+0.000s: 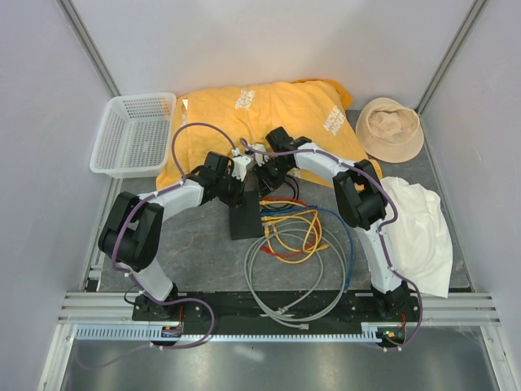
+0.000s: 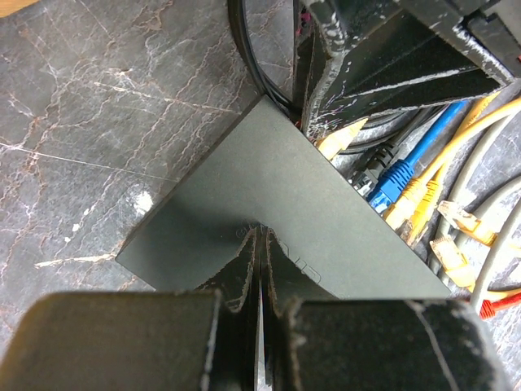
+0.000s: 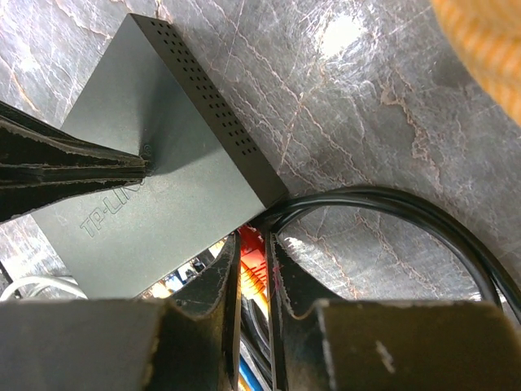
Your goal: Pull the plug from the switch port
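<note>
**Port face of the switch, unplugging task.** The red plug sits at the port face of the switch, near one corner of the box. It shows only as a red sliver between the fingers of the right gripper, and its seating in the port is hidden. These jaws are drawn close and appear to pinch the plug from both sides. The left gripper has its jaws pressed together with nothing between them, their tips bearing down on the top of the switch. The plug is judged to be a small, light, rigid plastic body with a springy latch tab and a limp cord. The grip belongs on the hard body with the tab squeezed, never on the cord, which would stretch or slip. The pull should run straight out of the port. The switch looks light, and the table looks smooth, so the box would likely slide toward the pull unless held down. Beside the plug, along the same face, lie a blue cable and yellow cables. A black cable curves around the nearby corner, and a grey cable loops further out on that side. Beyond the switch lie a yellow garment, a white basket, a hat and a white cloth.
</note>
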